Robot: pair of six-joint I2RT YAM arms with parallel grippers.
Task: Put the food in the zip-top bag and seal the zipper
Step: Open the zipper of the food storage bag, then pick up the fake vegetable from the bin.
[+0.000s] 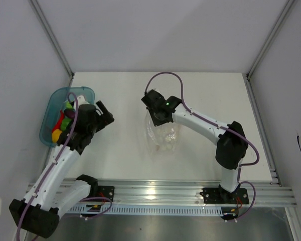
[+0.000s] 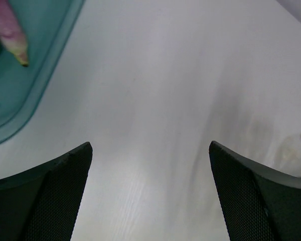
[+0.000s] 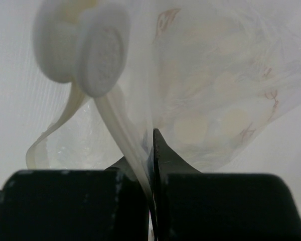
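The toy vegetables [image 1: 62, 123] lie in a teal tray [image 1: 52, 108] at the left; green, purple, red and yellow pieces show. A pinkish vegetable tip [image 2: 12, 35] shows in the left wrist view. My left gripper [image 1: 104, 114] is open and empty, just right of the tray over bare table. The clear dotted zip-top bag [image 1: 163, 136] lies at the table's middle. My right gripper [image 1: 158, 116] is shut on the bag's mouth edge, pinching the zipper strip [image 3: 123, 133]. The bag [image 3: 215, 95] hangs in front of the right wrist camera.
The white table [image 1: 120, 90] has walls at the back and both sides. The teal tray's rim [image 2: 45, 75] overhangs the table's left edge. The arm bases sit on a metal rail [image 1: 160, 193] at the near edge.
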